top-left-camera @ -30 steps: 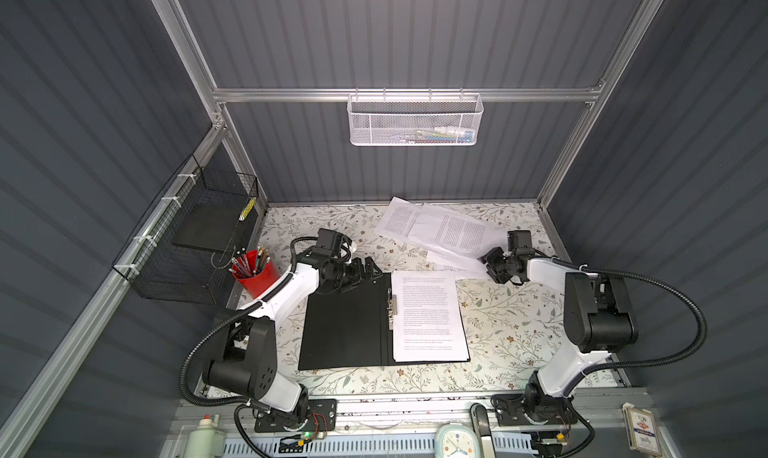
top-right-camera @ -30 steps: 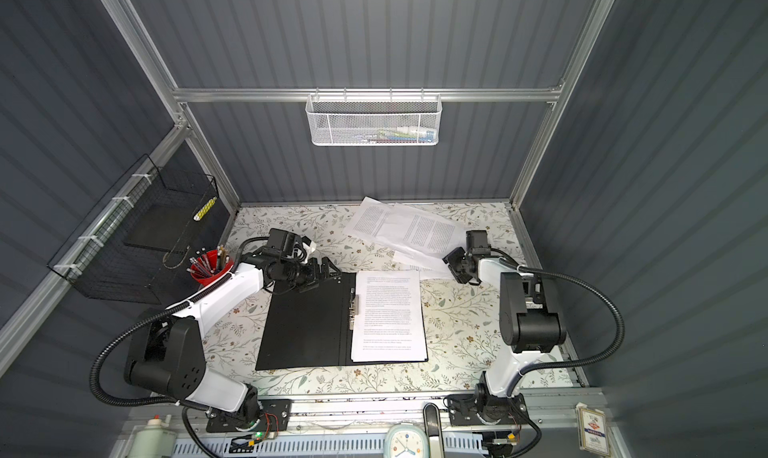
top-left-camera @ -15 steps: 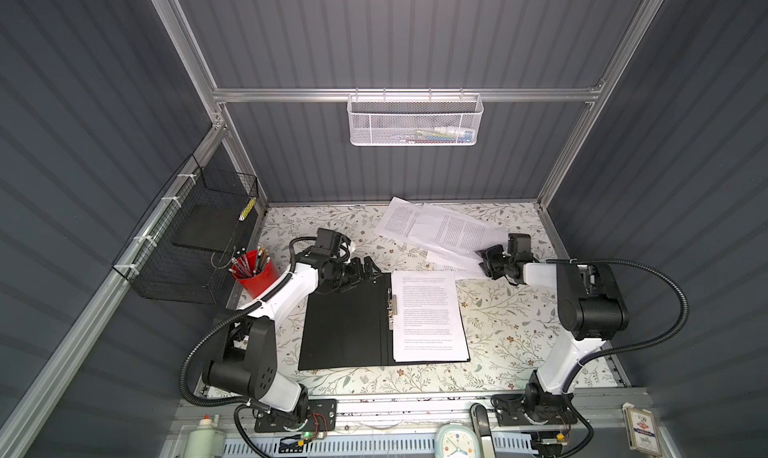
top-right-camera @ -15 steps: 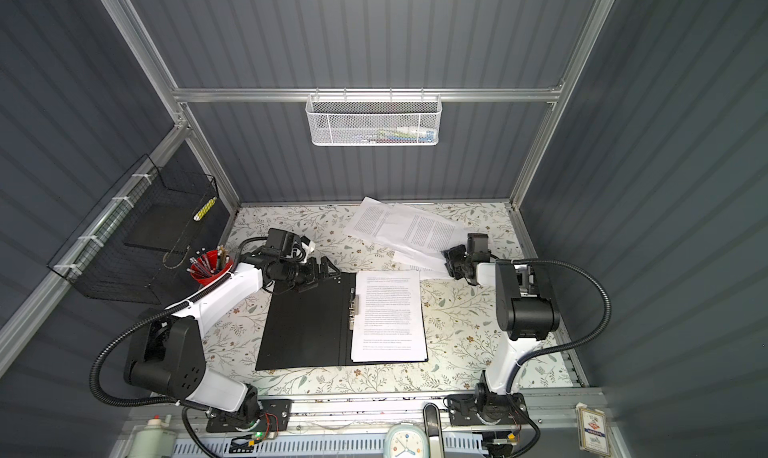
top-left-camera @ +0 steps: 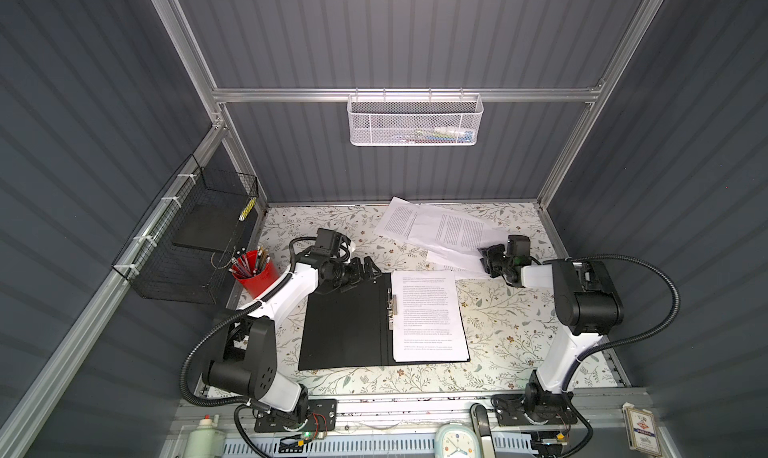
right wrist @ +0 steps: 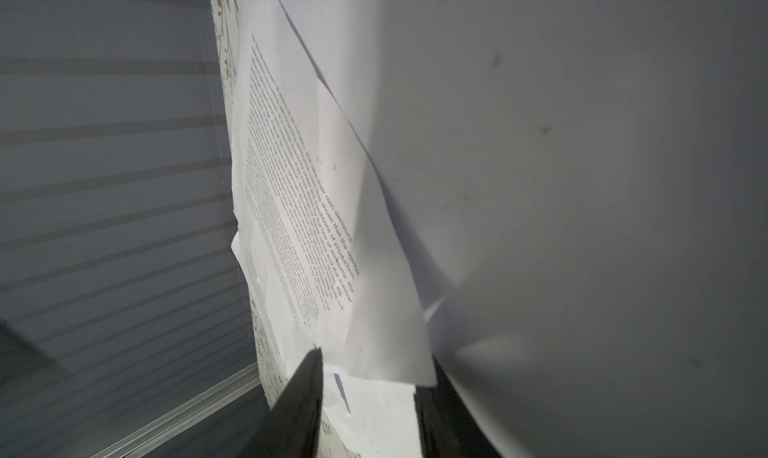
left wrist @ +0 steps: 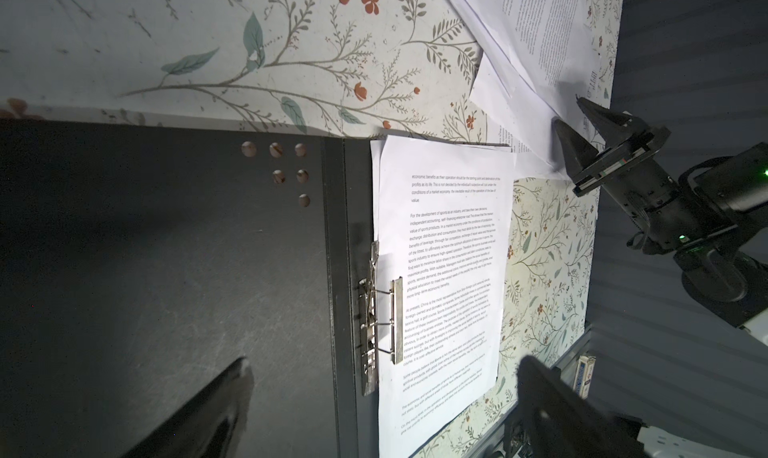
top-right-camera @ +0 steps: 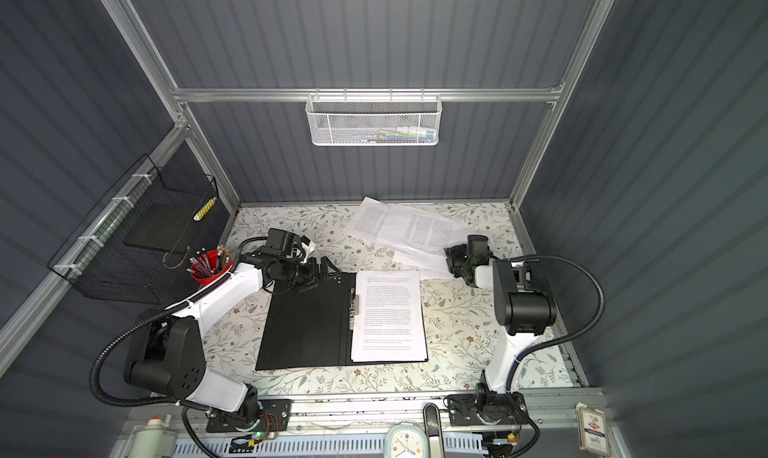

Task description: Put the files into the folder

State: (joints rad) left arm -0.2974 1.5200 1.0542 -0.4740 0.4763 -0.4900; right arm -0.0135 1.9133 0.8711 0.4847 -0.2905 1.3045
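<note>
The folder [top-left-camera: 345,327] [top-right-camera: 303,323] lies open on the table, black inside up, with a metal clip [left wrist: 380,314] at the spine. A small stack of printed sheets [top-left-camera: 428,314] [left wrist: 449,268] rests on its right half. More files [top-left-camera: 449,231] [top-right-camera: 415,231] [right wrist: 299,185] lie loose and overlapping at the back right. My left gripper [top-left-camera: 370,271] [left wrist: 384,360] hovers open over the folder's far edge and holds nothing. My right gripper [top-left-camera: 484,258] [left wrist: 568,110] [right wrist: 374,364] is at the near edge of the loose files. Its fingers stand a little apart, with sheet corners between them.
A red cup of pencils [top-left-camera: 251,268] stands left of the folder. A black wire basket [top-left-camera: 195,235] hangs on the left wall and a white mesh basket [top-left-camera: 413,119] on the back rail. A clock [top-left-camera: 455,441] and a card box [top-left-camera: 642,429] sit on the front ledge.
My right gripper has pushed further back onto the edge of the loose files and its jaws have narrowed. The left arm has stayed still.
</note>
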